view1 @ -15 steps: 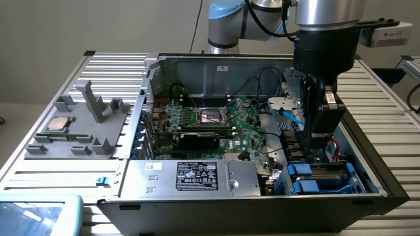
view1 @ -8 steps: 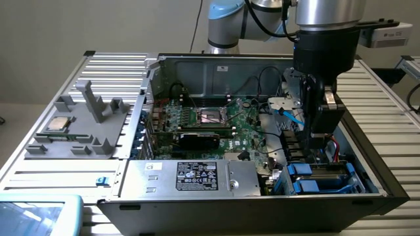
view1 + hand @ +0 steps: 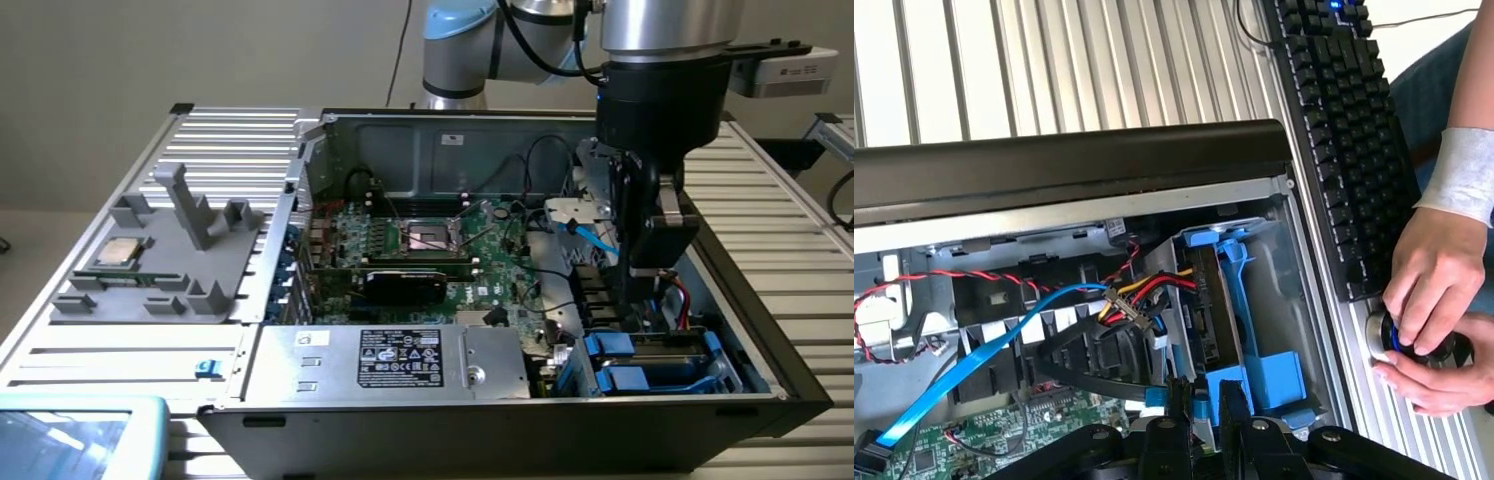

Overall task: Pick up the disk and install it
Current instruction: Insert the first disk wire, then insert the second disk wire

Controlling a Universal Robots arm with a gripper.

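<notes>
Setup: UR arm reaching down into open PC case (image 3: 534, 130), on the exterior view's right, over the drive bay.
Gripper: (image 3: 1200, 410) fingers close together w/ a thin gap; blue plastic edge sits just between/under the tips. Pinching the carrier or merely above it: can't tell. In the exterior view gripper (image 3: 651, 262) hangs just above the bay.
Disk: (image 3: 1216, 290) dark drive body in blue carrier, standing on edge in the bay slot next to the case wall. Looks largely seated, judging by how deep it sits.
Blue tabs: (image 3: 609, 347) two carrier ends show at the bay mouth, near case front.
Cables: red/yellow/black power bundle (image 3: 1144, 290) and blue SATA lead (image 3: 1004, 340) run close to the drive's end; connector cluster just beside it.
Step in hand (judgement): seating/finishing the insertion of the disk in its bay.
Doing it well: push straight along the slot, no twist, so the carrier rails don't bind. Keep fingers on blue plastic, not the drive body.
Risk: wire bundle trapped between carrier and bay; snagged SATA lead.
Operator: hands (image 3: 1424, 300) on a knob-like controller beside a keyboard (image 3: 1344, 140), outside the case.
Other: CPU chip (image 3: 120, 250) on grey tray, well apart from the work.
</notes>
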